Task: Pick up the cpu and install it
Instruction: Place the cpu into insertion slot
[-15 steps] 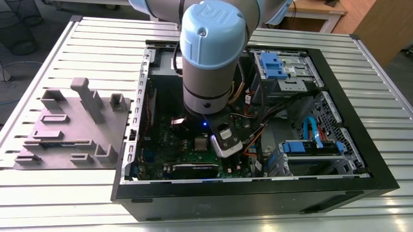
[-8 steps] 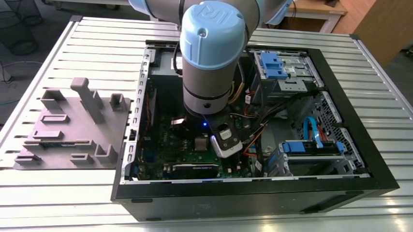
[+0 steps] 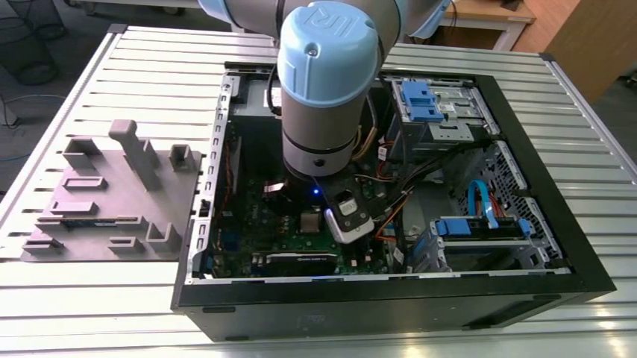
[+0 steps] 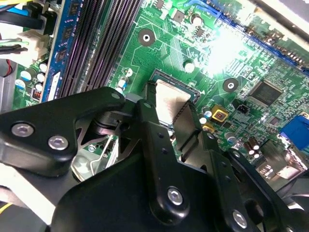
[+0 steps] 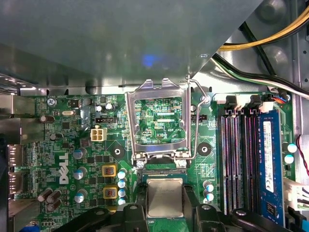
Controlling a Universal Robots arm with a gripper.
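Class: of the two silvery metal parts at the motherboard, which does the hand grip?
The cpu, small and solid; the larger hollow socket frame stands open, untouched.

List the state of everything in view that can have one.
cpu, gripped by the hand over the socket; cannot tell whether it is seated.
hand, shut on the cpu.
socket frame, flipped open, standing up.
socket lever, unlatched and raised.
computer case, lying on its side, open on top.
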